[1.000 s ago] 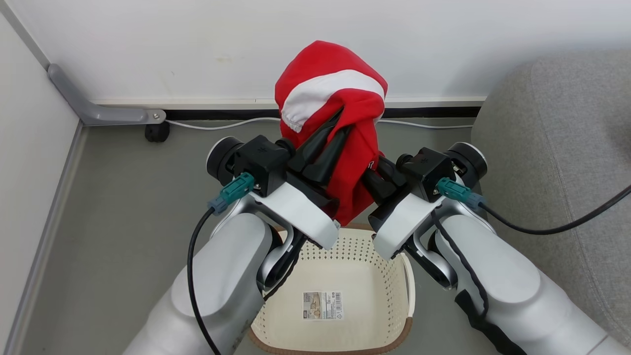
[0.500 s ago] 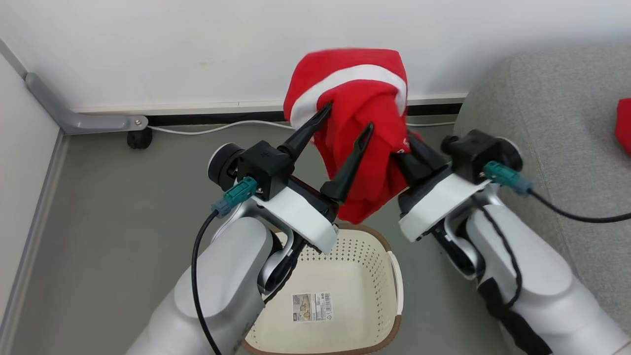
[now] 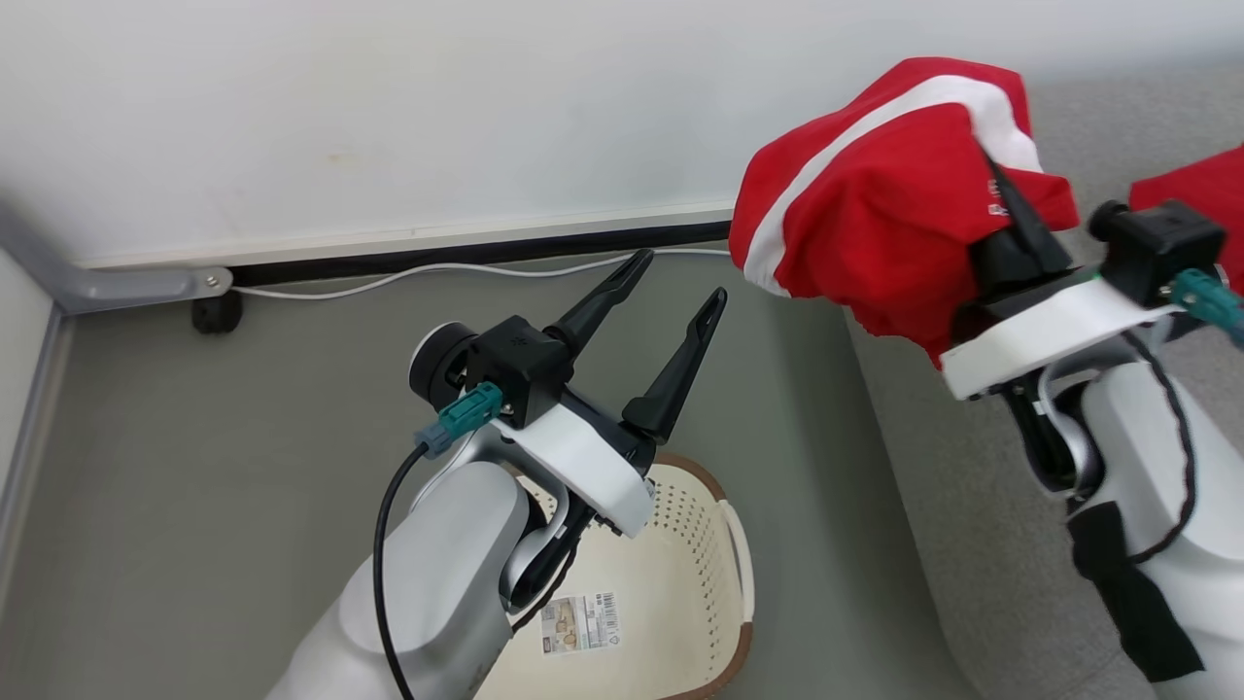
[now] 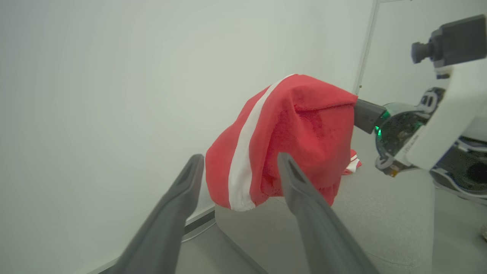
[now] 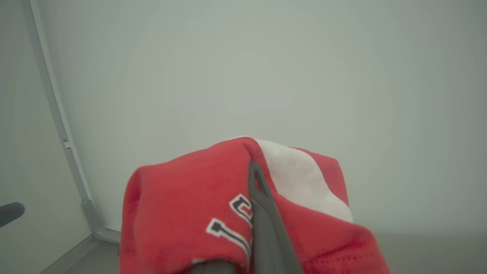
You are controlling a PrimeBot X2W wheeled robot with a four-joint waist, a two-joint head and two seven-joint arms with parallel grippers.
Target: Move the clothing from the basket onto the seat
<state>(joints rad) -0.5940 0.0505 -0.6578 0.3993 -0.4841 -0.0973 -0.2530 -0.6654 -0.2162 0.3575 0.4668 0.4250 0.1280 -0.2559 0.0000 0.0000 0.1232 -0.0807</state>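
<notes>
Carried off rightward within the last second: red garment (image 3: pixel 875 224), bunched and hanging from the right gripper (image 3: pixel 1011 228), now about over the near edge of the seat (image 3: pixel 972 544) instead of above the basket (image 3: pixel 685 530).

Nearest, low in the head view: basket on the grey floor (image 3: pixel 243 437), bare of clothing as far as visible, with just a printed label (image 3: pixel 580 622) on its bottom. Above it, left gripper (image 3: pixel 679 276) with jaws spread wide and nothing between them. Further right and higher, right jaws pinched together on a fold of the garment, with one dark finger lying against the cloth beside white-edged lettering in the right wrist view. Beyond, resting on the seat: second red garment (image 3: pixel 1191 180), just past the right wrist. Farthest back, white wall (image 3: pixel 389 97) and a pale cable (image 3: pixel 437 272) along the skirting.

To finish well: keep travelling far enough to bring the whole bundle over the cushion, not merely its edge. Lower to rest the cloth on the fabric, and only then part the jaws. Lift straight away to avoid dragging a snagged fold back off. Set down beside the other garment rather than near the rim.

Against a second ago: left jaws shut on the same garment then, spread and empty now. Both grippers close together over the basket then, well apart now. Head view turned rightward too, hence basket and wall shifted left.
</notes>
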